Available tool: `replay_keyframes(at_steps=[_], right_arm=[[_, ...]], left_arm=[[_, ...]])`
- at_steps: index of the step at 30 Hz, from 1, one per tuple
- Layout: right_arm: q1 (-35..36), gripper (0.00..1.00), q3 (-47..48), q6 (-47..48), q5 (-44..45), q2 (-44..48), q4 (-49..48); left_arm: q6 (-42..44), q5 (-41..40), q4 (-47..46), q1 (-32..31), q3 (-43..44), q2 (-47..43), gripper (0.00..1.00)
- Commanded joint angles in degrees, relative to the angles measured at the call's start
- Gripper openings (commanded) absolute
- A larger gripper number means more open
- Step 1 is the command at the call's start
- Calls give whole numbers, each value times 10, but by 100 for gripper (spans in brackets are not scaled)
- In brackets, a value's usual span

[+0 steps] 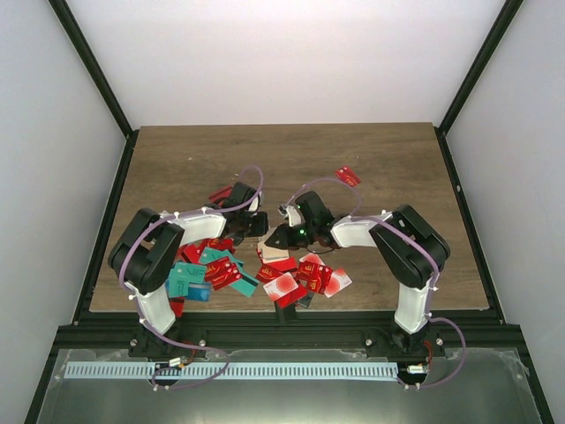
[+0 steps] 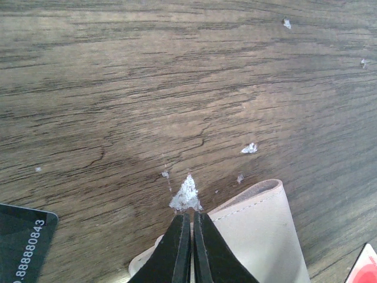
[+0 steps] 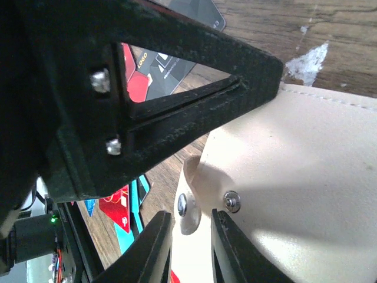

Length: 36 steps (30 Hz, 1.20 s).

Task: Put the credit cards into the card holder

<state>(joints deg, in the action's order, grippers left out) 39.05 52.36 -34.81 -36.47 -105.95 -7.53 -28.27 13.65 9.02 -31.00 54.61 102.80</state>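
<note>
Nearest the arm bases, the credit cards [image 1: 221, 269] lie on the table [image 1: 177, 159] in two overlapping heaps. There are about nine at the left, red and teal with one blue, and about eight at the right, mostly red with three whitish ones; the overlap bars a firmer count. Just beyond the right heap lies the one card holder [image 1: 267, 251], beige, between the two claws. The left claw [image 2: 189, 217] is closed to a hairline slit right at the holder's edge, with beige showing on both sides of its tips; whether any of the holder is nipped in the slit I cannot tell. The right claw [image 3: 189, 217] stands narrowly parted with nothing gripped, and the holder's snap tab [image 3: 186, 206] shows in the gap just off its tips. Farther out lie two more: a second red card [image 1: 220, 193] beside the left arm, and a lone red card [image 1: 349, 177] well apart toward the right
</note>
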Motion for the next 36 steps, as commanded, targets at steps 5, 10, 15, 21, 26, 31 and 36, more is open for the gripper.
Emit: replay_keyframes(at_steps=[5,10,15,21,26,31,36], right_arm=[[4,20,15,-3,-11,-18,-7],[4,17,19,-6,-14,-22,-10],[4,10,28,-5,-14,-24,-6],[4,1,44,1,21,-19,40],[4,1,59,9,45,-8,71],[5,1,77,15,76,-9,107],[4,1,84,18,80,-14,117]], left_arm=[[2,12,14,0,-13,3,5],[2,12,14,0,-13,4,5],[3,12,14,0,-14,4,5],[4,12,14,0,-15,1,5],[5,10,15,0,-16,0,5],[7,7,16,0,-18,-1,5],[8,7,15,-1,-18,-1,4]])
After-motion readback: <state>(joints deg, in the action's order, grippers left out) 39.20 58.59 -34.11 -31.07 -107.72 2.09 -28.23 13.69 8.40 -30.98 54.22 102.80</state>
